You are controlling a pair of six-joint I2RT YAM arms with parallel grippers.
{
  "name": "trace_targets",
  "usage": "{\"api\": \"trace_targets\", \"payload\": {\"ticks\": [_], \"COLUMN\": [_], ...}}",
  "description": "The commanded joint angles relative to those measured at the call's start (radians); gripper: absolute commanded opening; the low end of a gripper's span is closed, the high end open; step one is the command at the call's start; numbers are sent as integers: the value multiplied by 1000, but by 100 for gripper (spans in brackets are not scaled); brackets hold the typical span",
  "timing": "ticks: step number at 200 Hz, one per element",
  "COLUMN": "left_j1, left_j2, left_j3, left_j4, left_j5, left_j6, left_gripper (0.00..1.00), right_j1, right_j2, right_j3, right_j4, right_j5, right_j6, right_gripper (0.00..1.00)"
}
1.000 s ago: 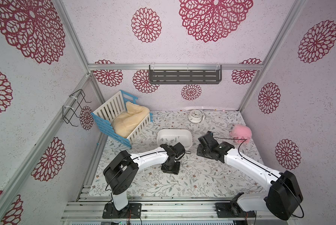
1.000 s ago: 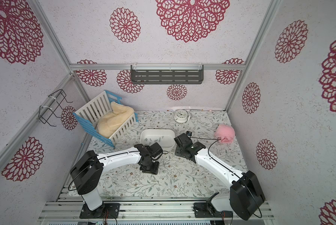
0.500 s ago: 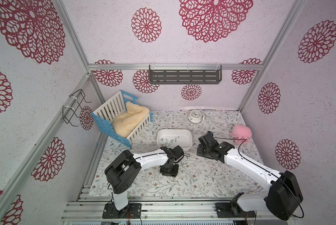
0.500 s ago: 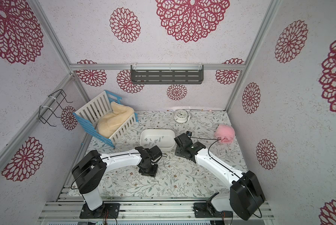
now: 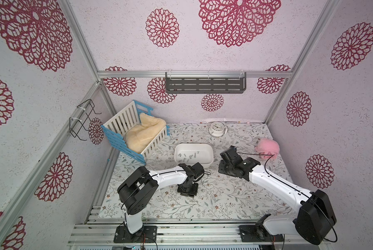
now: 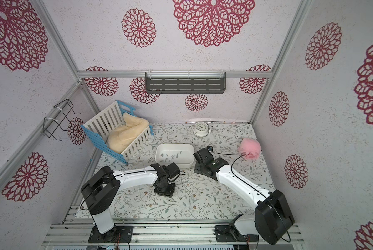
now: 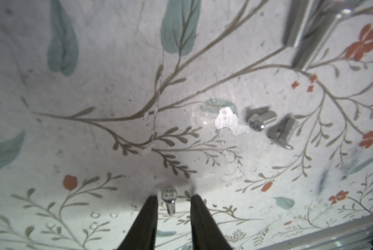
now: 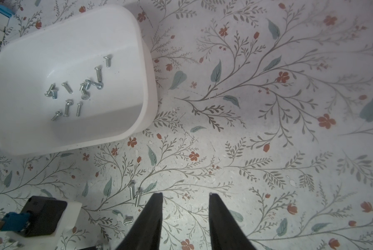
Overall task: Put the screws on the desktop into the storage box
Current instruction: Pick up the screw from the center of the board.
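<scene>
Straddling: the left gripper (image 7: 173, 197) has one jaw on each side of a single screw (image 7: 170, 201) lying on the desktop (image 7: 94, 65), with the tips down at the surface.
Left jaws: partly apart with a narrow gap. Bare desktop shows between the screw and one finger, so nothing is gripped yet.
Screw axis: it runs along the slot between the jaws, head out toward the tips and shaft back toward the wrist. A squeeze would meet it across its width.
Offset: the screw sits closer to one jaw than the other, not centred.
Loose screws (image 7: 261, 121): two lie just beside each other, ahead of the left jaws and off to one side, well apart from the tips.
Right gripper (image 8: 184, 195): the jaws stand partly apart with only bare desktop between them.
Box (image 8: 146, 86): it is ahead of the right jaws and off to one side. The boxed screws (image 8: 84, 86), about a dozen, lie on its floor.
Nearer arm: the left, by a clear margin, since this screw is already inside its jaws.
Risk, as a judgement: the nearer jaw may nudge the off-centre screw and roll it before both jaws bear on it.
</scene>
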Motion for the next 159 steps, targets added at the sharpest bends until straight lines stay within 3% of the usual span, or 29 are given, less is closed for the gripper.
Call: {"api": "trace_targets", "payload": {"ticks": [1, 159], "left_j1": [-22, -30], "left_j2": [51, 53], "left_j3": [-10, -10], "left_j4": [16, 9], "left_j5": [-17, -57], "left_j6": [9, 16], "left_gripper": [27, 8], "right_j1": [-7, -6], "right_j2": [-12, -12], "right_j3": [4, -2], "right_j4": [8, 22], "right_j5": [1, -11], "right_j6": [-10, -8], "right_gripper": [40, 39]}}
